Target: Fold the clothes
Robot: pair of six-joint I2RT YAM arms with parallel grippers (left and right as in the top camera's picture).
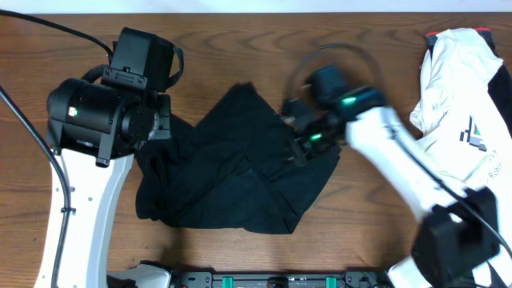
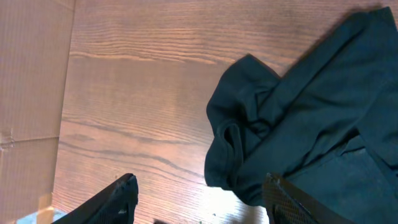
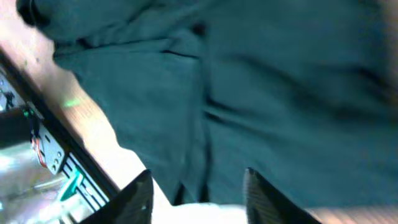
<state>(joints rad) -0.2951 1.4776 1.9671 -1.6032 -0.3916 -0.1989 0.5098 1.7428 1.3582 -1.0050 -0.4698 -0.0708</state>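
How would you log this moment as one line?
black T-shirt crumpled | left gripper open, by its edge | right gripper open, over it

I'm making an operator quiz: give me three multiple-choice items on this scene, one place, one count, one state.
1. Where is the white garment in the overhead view? A) right edge B) centre C) left edge
2. How many garments lie on the table? A) one B) two C) four
3. The left gripper is: A) shut on cloth B) open, empty C) out of view
Answers: 1A, it lies far right; 2B, the black T-shirt plus the white one; 3B, its fingers stand apart, gripping nothing.
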